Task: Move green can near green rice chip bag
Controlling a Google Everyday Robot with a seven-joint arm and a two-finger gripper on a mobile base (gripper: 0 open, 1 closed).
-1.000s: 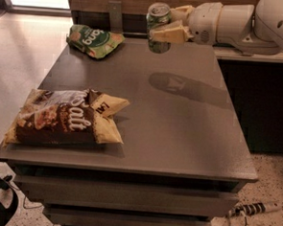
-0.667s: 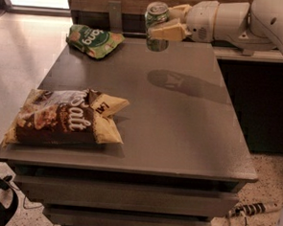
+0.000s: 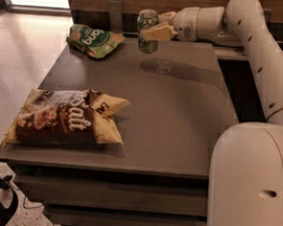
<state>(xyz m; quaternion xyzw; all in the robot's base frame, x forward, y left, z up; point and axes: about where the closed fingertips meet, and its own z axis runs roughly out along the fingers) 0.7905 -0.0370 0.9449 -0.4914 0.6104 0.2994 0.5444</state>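
My gripper (image 3: 155, 31) is shut on the green can (image 3: 147, 33), a green and white can with a silver top, and holds it upright above the far edge of the table. Its shadow falls on the tabletop below and to the right. The green rice chip bag (image 3: 93, 39) lies flat at the table's far left corner, a short way left of the can. The white arm (image 3: 242, 30) reaches in from the right.
A larger brown and yellow snack bag (image 3: 64, 118) lies at the table's front left. The grey table (image 3: 179, 117) has its front edge near me. A dark counter runs along the back right. The robot's white body (image 3: 250, 184) fills the lower right.
The gripper with the can has moved a little to the left, closer to the green bag. The bags have not moved.
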